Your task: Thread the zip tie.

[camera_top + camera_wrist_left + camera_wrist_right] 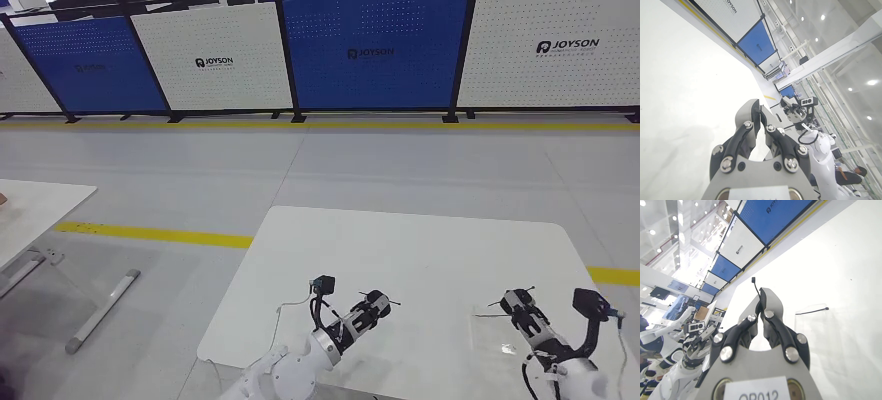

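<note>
Evidently unthreaded as yet. Pinching zip tie (755, 285) in right gripper (760, 292) above table (400, 250) near edge, head poking free past the tips. Clamping thin black strip (756, 109) in left gripper (759, 106), well apart along that edge. Remaining, by judgement: feeding tail through head.

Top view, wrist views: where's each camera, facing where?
Top view: above the arms, looking down over the table; left gripper and right gripper show.
Left wrist view: on the left wrist, facing along its gripper across the table.
Right wrist view: on the right wrist, along its gripper, shut on a zip tie.
Shared: each wrist view catches the other gripper.
</note>
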